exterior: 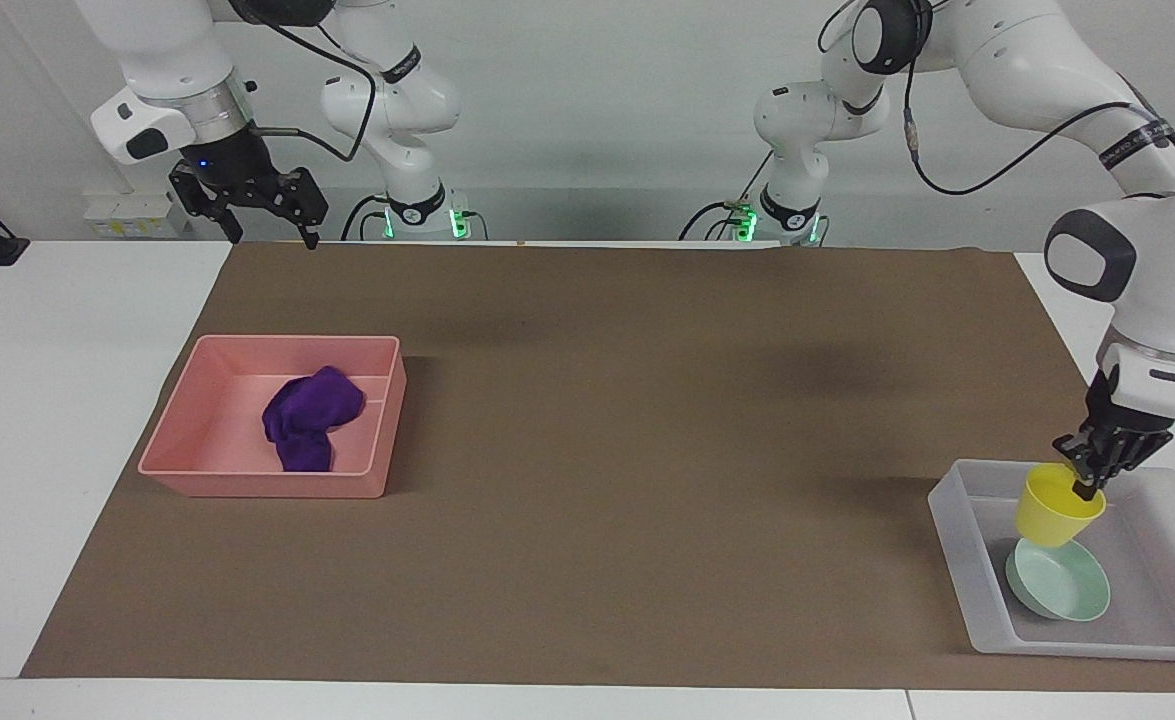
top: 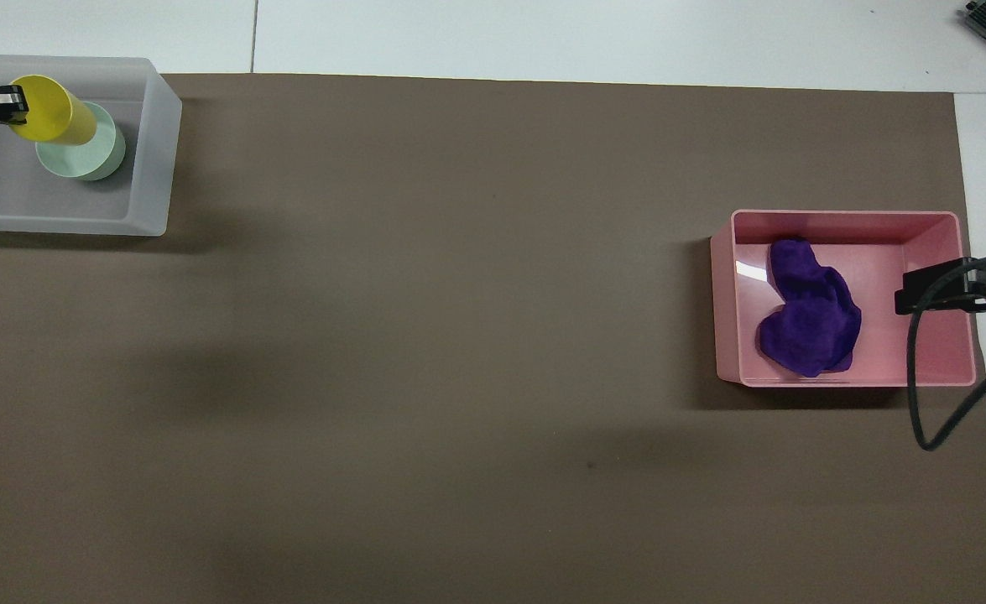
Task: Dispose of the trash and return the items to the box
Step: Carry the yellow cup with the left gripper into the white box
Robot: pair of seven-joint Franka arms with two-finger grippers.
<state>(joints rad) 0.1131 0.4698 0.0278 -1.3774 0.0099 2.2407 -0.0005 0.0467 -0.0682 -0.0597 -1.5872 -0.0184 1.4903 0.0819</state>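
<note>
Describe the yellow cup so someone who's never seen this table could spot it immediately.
Find the translucent tray at the left arm's end of the table. Above it, the left gripper grips the yellow cup over the mint-green bowl. It's the only bright-yellow thing.
</note>
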